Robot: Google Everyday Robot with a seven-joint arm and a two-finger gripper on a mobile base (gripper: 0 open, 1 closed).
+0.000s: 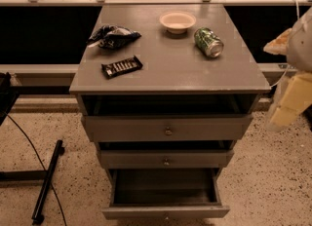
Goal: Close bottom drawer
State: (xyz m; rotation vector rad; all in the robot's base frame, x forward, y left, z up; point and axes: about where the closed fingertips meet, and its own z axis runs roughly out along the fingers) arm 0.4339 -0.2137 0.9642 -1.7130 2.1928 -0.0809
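The grey cabinet [168, 71] has three drawers, all pulled out by different amounts. The bottom drawer [165, 212] is the lowest one and is pulled out the furthest. Its empty inside [165, 187] shows, and its slim front panel sits at the lower edge of the view. My gripper [288, 104] is a pale blurred shape at the right edge. It hangs in the air beside the cabinet's right side higher than the cabinet top, well above and to the right of the bottom drawer, touching nothing.
On the cabinet top lie a white bowl [177, 21], a green can on its side [208, 42], a dark crumpled bag [112, 36] and a chocolate bar [122, 66]. A black stand with a cable [46, 181] is on the speckled floor at left. A railing runs behind.
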